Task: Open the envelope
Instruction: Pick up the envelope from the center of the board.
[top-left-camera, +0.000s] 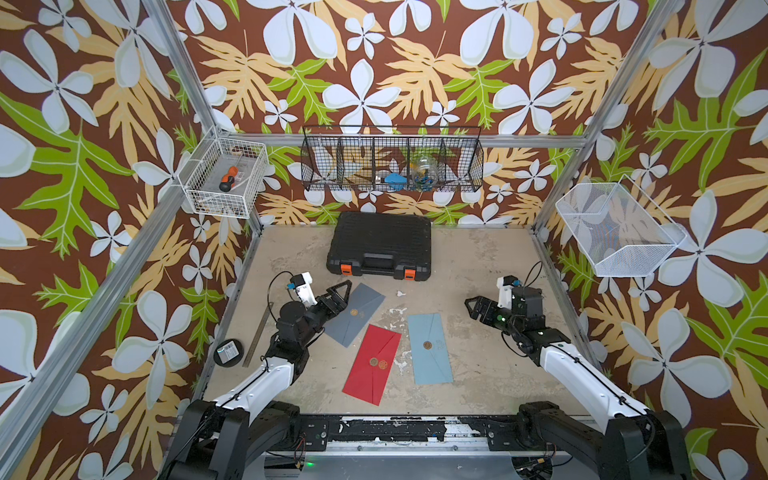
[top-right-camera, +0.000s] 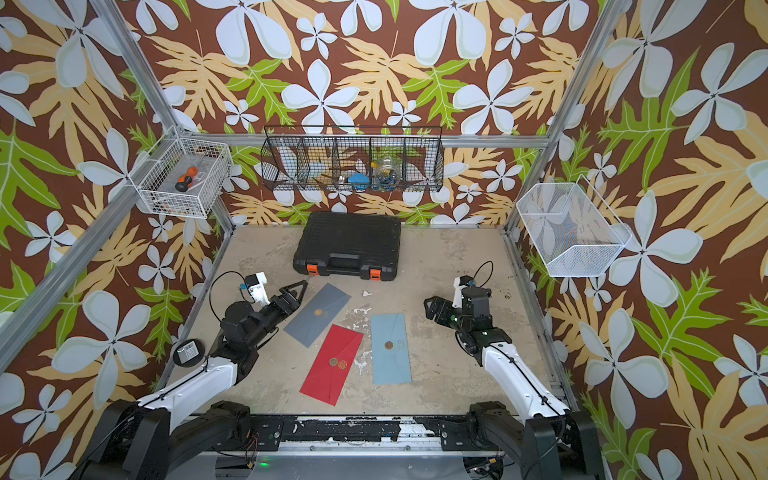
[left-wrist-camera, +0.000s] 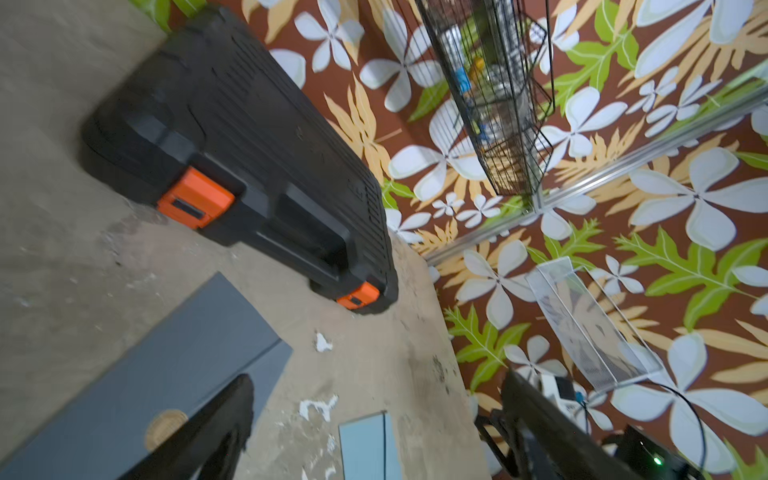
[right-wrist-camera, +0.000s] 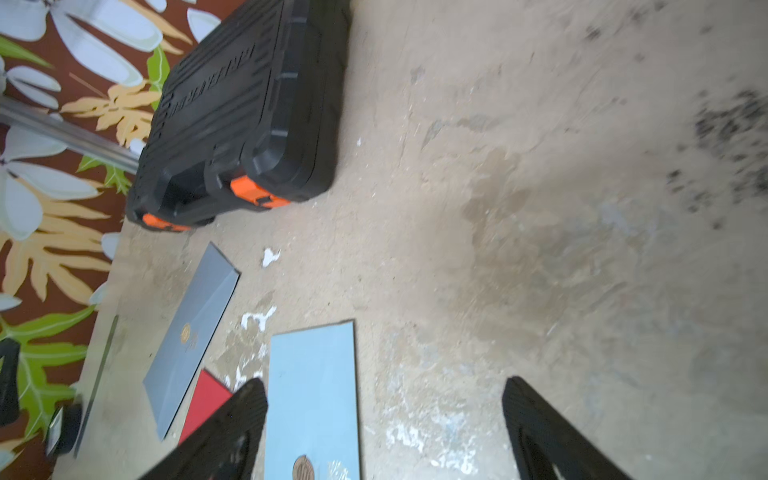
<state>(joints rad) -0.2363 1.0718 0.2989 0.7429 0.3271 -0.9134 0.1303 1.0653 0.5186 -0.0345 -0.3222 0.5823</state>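
Three envelopes lie flat on the bench, flap side up, all shut, each w/ a round gold seal. Grey envelope sits just in front of the black tool case, off its left latch. Red envelope lies farther from the case. Light-blue envelope lies farther out, off the case's right latch. Task names none, so cannot tell which is meant.

Left end effector hangs over the grey envelope's left edge, near the case's left latch; jaws spread wide, nothing held. Right end effector is well apart from the case, beyond the light-blue envelope; jaws likewise wide, empty.

Step in hand, judged: approach, prob. to light-blue. Rec.: pin the body w/ one end effector, bring the other in low at the flap point by the seal, catch the flap edge only, peel toward the fold. Paper is thin and flat to the bench, so a steep descent will prob. push, not lift. Keep drag small, since the red envelope is just beside light-blue's long edge.

Not verifiable:
- Whether red's near corner touches or tucks under grey.
- Seal type and hold.
- Flap edges, too fine in both top views.

Both wrist views are blurred. Left wrist view cuts grey at the frame edge, and one finger covers part of it. Right wrist view shows only part of light-blue and a sliver of red. Left arm hides grey's left corner in the top left view only.
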